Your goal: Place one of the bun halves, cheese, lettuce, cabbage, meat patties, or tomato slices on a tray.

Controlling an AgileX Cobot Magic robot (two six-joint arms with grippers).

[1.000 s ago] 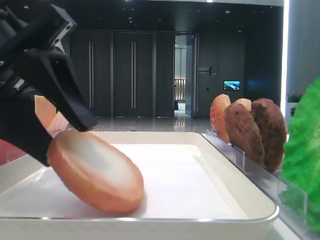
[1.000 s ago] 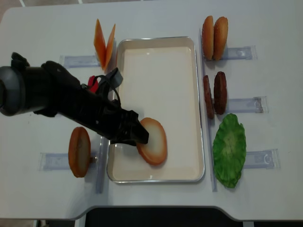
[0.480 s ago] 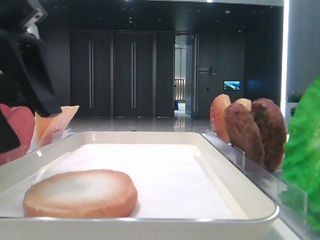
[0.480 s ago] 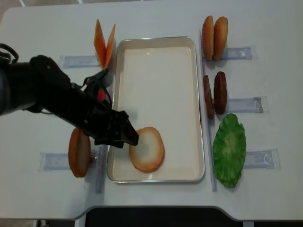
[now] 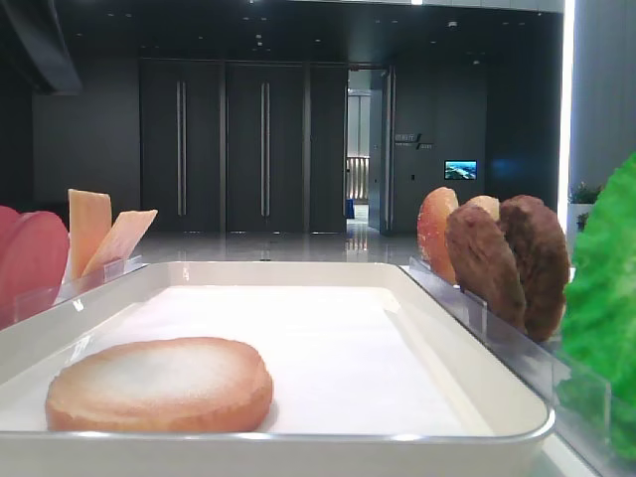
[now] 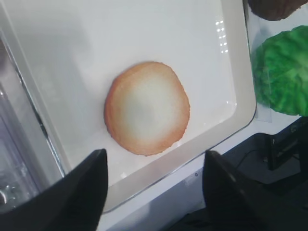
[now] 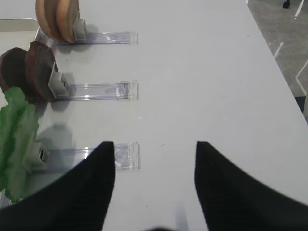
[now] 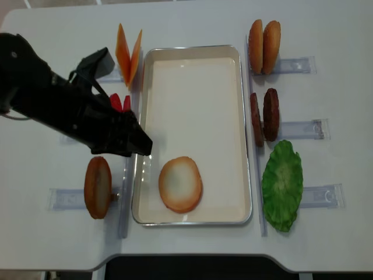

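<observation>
Bun half (image 8: 180, 184), flat toasted face up, is lying loose in the lower left of the tray (image 8: 198, 51), touching nothing but the tray floor; by my reading the placing step is done.

At far left of the overhead view another bun half (image 8: 97, 186) is standing on edge in its clear holder on the worktop (image 8: 192, 20), kept upright, I judge, so that fingers can close on its faces. The left end effector (image 8: 135, 143) is hanging open and empty just left of the tray's rim, between the red tomato slices (image 8: 119, 103) and the placed bun. Cheese slices (image 8: 129, 53) are leaning together in the upper left. Right of the tray, two more bun halves (image 8: 264, 45), two meat patties (image 8: 264, 116) and the lettuce (image 8: 282, 184) are sitting in their racks.

The right end effector (image 7: 154, 159) is hovering open over bare worktop near the lettuce rack, holding nothing.

A second ago the left fingers were gripping this bun, tilted over the tray; half a second ago it was already lying flat, and the arm is now pulling away up and left.
</observation>
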